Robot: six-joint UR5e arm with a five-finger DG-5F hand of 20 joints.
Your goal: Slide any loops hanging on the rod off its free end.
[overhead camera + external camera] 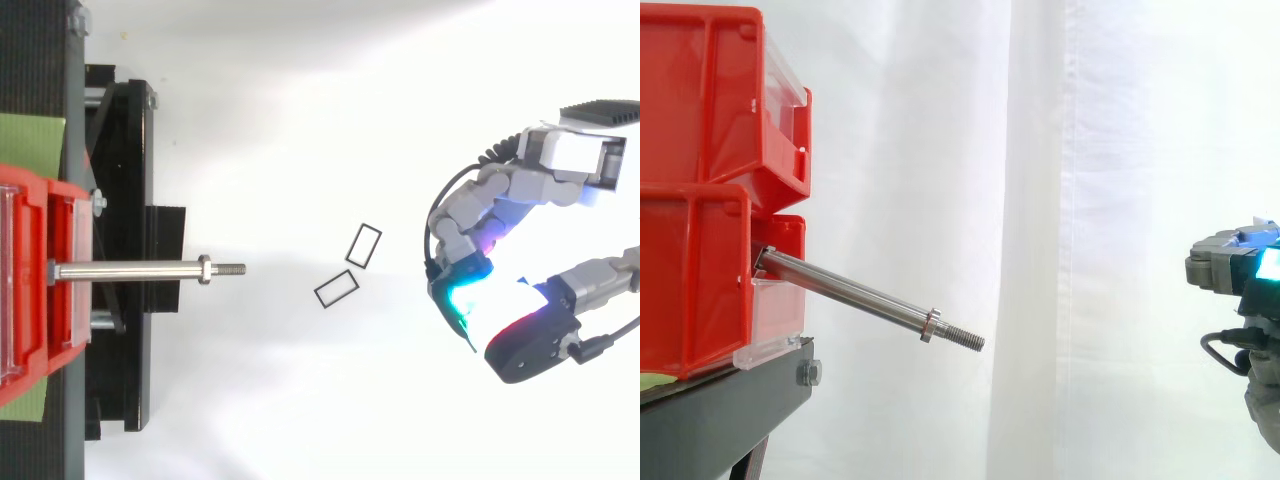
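At the far left we count two red bins, the upper bin (710, 100) stacked on the lower bin (690, 280), both on one black stand (720, 420) before the white curtain (1040, 200). From the front of the lower bin one steel rod (850, 292) juts out to the right, sloping downward in the side view, with one nut (930, 325) just short of its threaded free end (965, 337). Moving right in the top view, we see two thin dark rectangular loops, both off the rod and lying flat on the white surface (280, 400) past its free end: the nearer loop (332, 282) and the farther loop (356, 241) lie just beside each other, corner near corner (whether they touch we cannot tell). Further right again, well apart from the loops and the rod, is the one robot hand (500, 190), which sits at the right edge in the side view (1240, 265). Its fingers are curled inward towards the thumb, one fingertip (462, 295) glowing cyan, and we see nothing held in them.
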